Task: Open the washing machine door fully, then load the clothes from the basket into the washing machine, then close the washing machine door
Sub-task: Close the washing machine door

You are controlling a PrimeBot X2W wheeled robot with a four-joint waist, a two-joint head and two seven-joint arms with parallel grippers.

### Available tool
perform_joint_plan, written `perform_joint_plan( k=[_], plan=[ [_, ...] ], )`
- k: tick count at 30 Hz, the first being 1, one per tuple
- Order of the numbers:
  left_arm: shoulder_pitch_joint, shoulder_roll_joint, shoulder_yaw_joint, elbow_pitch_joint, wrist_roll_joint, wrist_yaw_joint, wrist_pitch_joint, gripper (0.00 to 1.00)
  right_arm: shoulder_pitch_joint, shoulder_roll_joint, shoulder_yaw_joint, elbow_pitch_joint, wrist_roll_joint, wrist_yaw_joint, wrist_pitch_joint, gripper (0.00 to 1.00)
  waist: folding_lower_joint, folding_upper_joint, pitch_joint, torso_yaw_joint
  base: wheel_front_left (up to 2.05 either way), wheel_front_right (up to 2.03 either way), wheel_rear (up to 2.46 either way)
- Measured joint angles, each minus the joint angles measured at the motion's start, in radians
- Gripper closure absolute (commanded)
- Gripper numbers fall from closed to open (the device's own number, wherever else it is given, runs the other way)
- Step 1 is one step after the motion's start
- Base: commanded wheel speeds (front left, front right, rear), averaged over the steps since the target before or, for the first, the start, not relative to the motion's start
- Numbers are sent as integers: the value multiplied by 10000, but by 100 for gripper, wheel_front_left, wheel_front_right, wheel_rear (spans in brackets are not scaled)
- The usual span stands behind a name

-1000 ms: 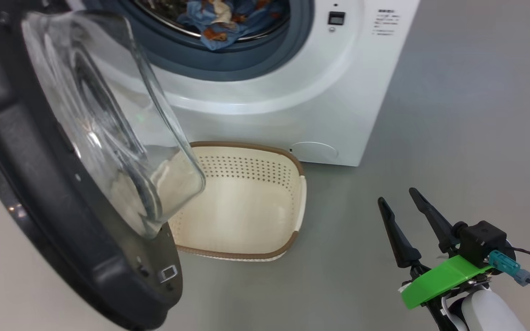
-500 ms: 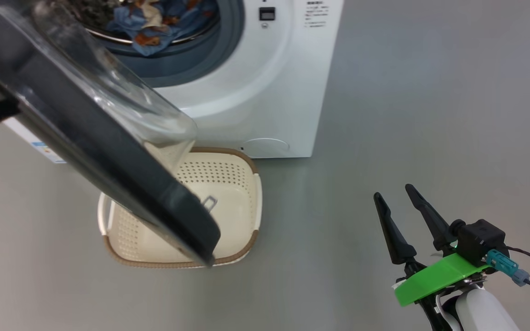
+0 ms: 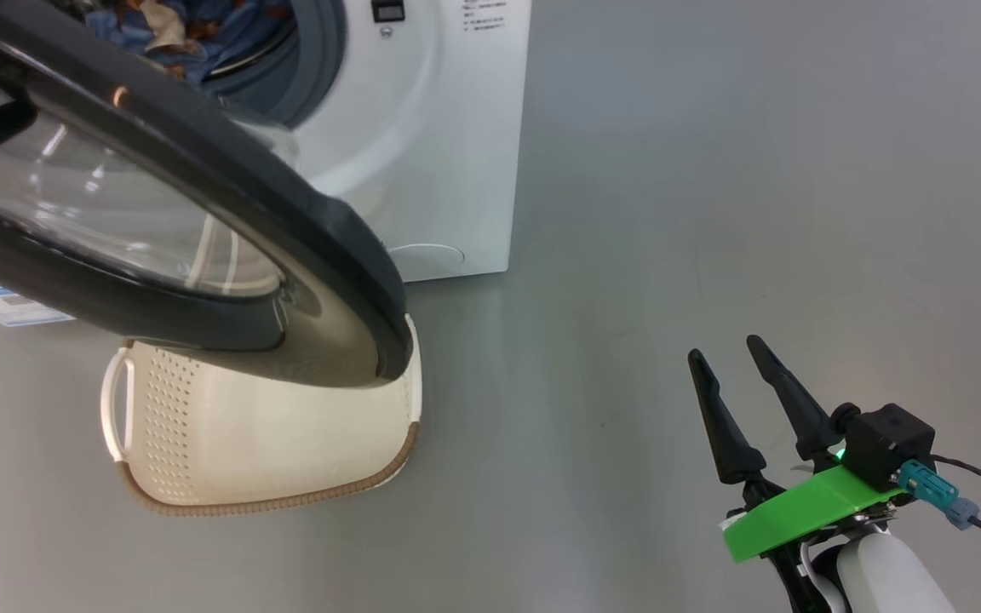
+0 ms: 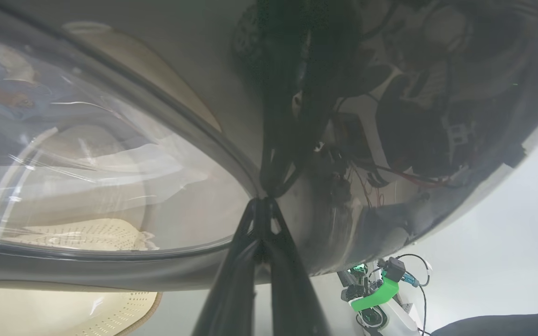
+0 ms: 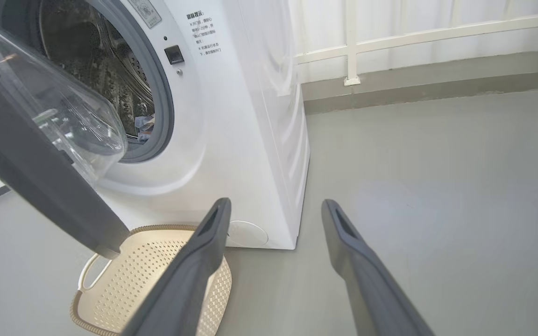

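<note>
The left gripper has its two fingers pressed together, and their tips touch the glossy dark rim of the washing machine door, just beside the clear glass bowl. The basket lies under the door's lower edge, and part of it shows through the glass. A green bracket on the other arm is beyond the door's rim, well apart from it.

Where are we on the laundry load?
Done: clothes lie inside the washing machine, and what shows of the basket is bare. In hand: the shut left end effector has its tips on the glossy rim of the washing machine door, which stands ajar over the basket. The right end effector hangs open and idle. Left: getting the door shut.
</note>
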Motion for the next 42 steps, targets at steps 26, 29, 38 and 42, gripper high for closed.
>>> perform_joint_plan(
  k=[26, 29, 38, 42],
  plan=[
    [2797, 38, 276, -1231, -58, -2, -1735, 95, 14, -119, -136, 31, -2, 0, 0, 0, 0, 0, -639, 654, 0, 0, 0],
    [3409, -8, 267, -1342, 8, -2, -2105, 77, 24, -217, -132, 36, 10, 0, 0, 0, 0, 0, -731, 675, 0, 0, 0],
    [4944, -209, 42, -1450, 447, -2, -3743, 0, 291, -280, -127, 40, 12, 0, 0, 0, 0, 0, -874, 616, 0, 0, 0],
    [5506, -221, -186, -1429, 600, -2, -4617, 0, 343, -288, -128, 36, 12, 0, 0, 0, 0, 0, -918, 541, 0, 0, 0]
  ],
)
